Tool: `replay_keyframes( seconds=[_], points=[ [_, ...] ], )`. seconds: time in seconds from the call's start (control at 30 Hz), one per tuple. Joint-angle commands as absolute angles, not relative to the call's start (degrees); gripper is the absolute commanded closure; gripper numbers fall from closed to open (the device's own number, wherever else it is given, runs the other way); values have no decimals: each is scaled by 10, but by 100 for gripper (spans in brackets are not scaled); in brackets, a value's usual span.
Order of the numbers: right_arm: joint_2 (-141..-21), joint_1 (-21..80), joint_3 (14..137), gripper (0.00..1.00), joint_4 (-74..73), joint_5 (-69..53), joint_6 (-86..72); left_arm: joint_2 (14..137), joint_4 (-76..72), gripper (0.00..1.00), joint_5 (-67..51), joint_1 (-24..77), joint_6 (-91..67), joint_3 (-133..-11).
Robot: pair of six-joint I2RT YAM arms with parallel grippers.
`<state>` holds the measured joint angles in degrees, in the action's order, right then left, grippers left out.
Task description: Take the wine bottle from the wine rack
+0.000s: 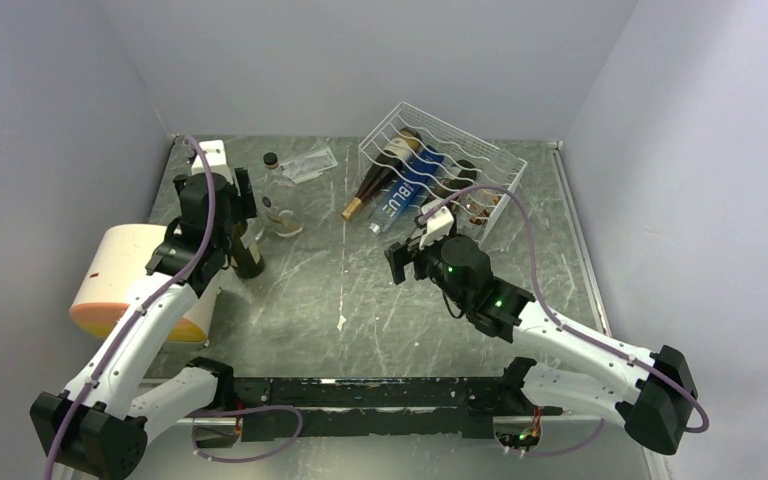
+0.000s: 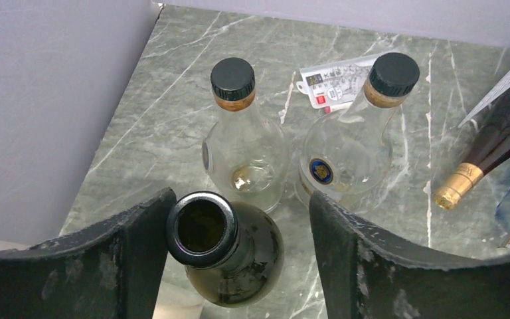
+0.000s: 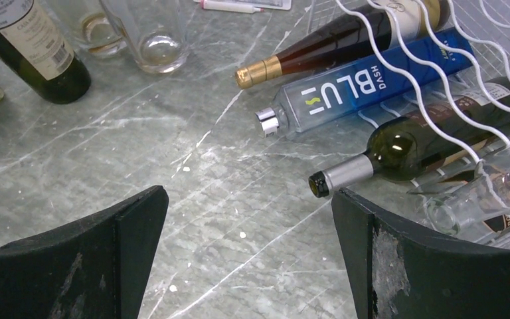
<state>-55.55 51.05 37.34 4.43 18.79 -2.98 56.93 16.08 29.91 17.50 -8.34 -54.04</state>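
Note:
The white wire wine rack (image 1: 392,122) sits at the back right, with a brown gold-capped wine bottle (image 1: 380,170), a blue bottle (image 1: 406,194) and a dark silver-foiled wine bottle (image 3: 405,146) lying in it, necks sticking out. A dark green wine bottle (image 1: 248,255) stands upright on the table at the left. My left gripper (image 2: 242,199) is open around its open mouth (image 2: 202,229); the rim is against the left finger and well apart from the right one. My right gripper (image 3: 249,199) is open and empty over bare table, its right fingertip just below the foiled bottle's mouth.
Two clear round flasks (image 2: 246,153) (image 2: 352,153) with black caps stand just beyond the upright bottle. A flat plastic packet (image 1: 310,163) lies behind them. A cream cylinder (image 1: 120,280) lies at the left wall. Grey walls close in on the left, back and right.

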Motion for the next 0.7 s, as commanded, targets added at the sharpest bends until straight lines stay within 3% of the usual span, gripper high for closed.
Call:
replay_keyframes(
  seconds=[0.0, 0.13, 0.27, 0.37, 0.67],
  points=[
    [-561, 498, 406, 0, 14, 180, -38, 552, 138, 18, 309, 170, -84, -544],
    [-555, 491, 416, 0, -10, 190, -45, 533, 171, 9, 278, 171, -102, -590],
    [-537, 480, 406, 0, -32, 233, -68, 500, 188, 7, 191, 171, -118, -649],
    [-524, 456, 400, 0, -57, 270, -108, 482, 161, 10, 122, 170, -139, -678],
    [-545, 337, 455, 0, -182, 224, -210, 509, -30, 12, -82, 171, -191, -677]
  ],
)
